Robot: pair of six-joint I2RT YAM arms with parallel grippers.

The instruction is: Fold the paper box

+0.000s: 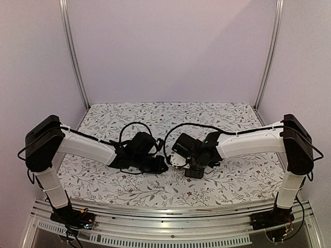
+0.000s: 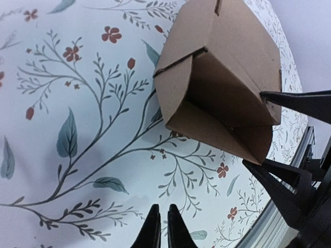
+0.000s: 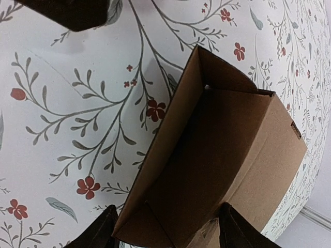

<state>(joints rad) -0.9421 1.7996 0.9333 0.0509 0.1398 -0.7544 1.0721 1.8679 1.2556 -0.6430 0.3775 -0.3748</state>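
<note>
The paper box (image 2: 222,67) is a brown cardboard carton, partly folded, resting on the flowered table cover at the upper right of the left wrist view. One flap (image 2: 248,142) hangs open toward the near edge. In the right wrist view I look into the box's dark open inside (image 3: 217,139). My right gripper (image 3: 169,206) straddles it, one finger (image 3: 98,232) at its left wall, the other (image 3: 238,227) on its right panel. My left gripper (image 2: 160,227) is shut with nothing in it, a little way from the box. From above, the right gripper hides most of the box.
The table cover (image 1: 222,116) is white with grey branches and red flowers. A metal rail (image 1: 170,222) runs along the near edge, and two frame posts (image 1: 75,57) (image 1: 269,57) stand at the back corners. The left gripper's dark body (image 3: 67,10) shows beside the box.
</note>
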